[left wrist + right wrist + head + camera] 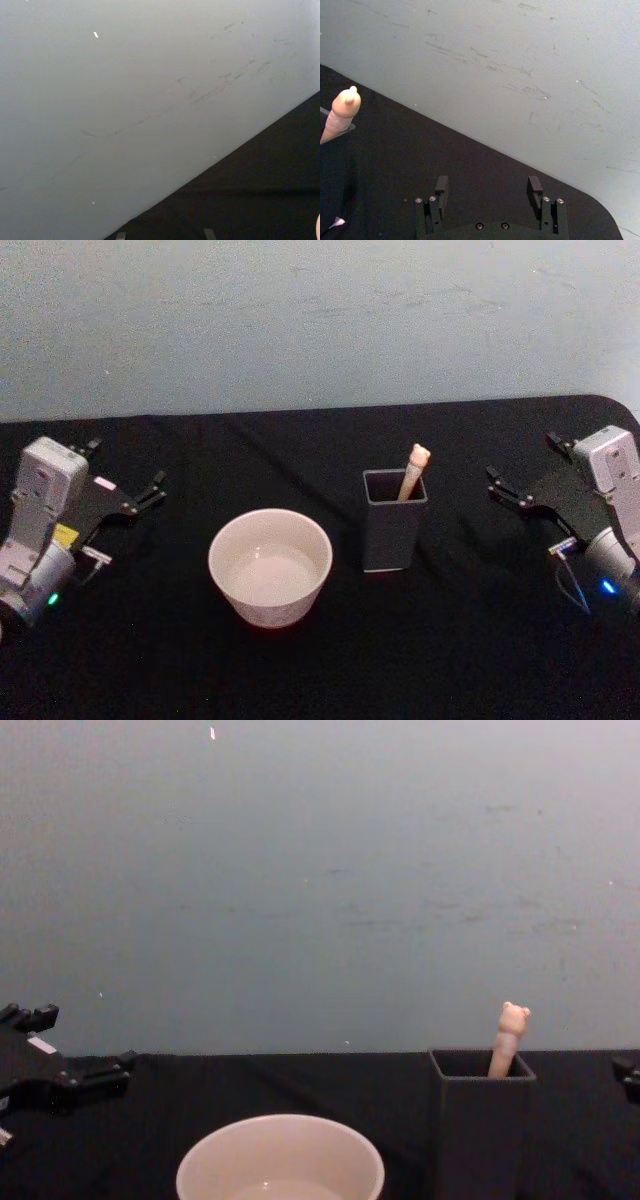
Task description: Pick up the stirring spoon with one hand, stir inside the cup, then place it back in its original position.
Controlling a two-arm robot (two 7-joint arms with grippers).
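Observation:
The stirring spoon (pixel 413 472) stands in the dark grey square holder (pixel 392 530), its peach bear-topped handle (pixel 509 1038) sticking out above the rim; the bowl is hidden inside. The cream cup (pixel 270 565) sits just left of the holder (pixel 480 1130). At the table's far left my left gripper (pixel 128 465) rests open and holds nothing. My right gripper (pixel 522 457) is at the far right, open and empty, well apart from the holder. In the right wrist view its fingers (pixel 534 186) are spread, with the spoon handle (pixel 341 112) off to one side.
A black cloth (pixel 330 670) covers the table, whose far edge meets a pale grey wall (pixel 320 320). The table's rounded corner (pixel 620 405) lies behind the right gripper. Open cloth separates each gripper from the cup (pixel 280 1160) and holder.

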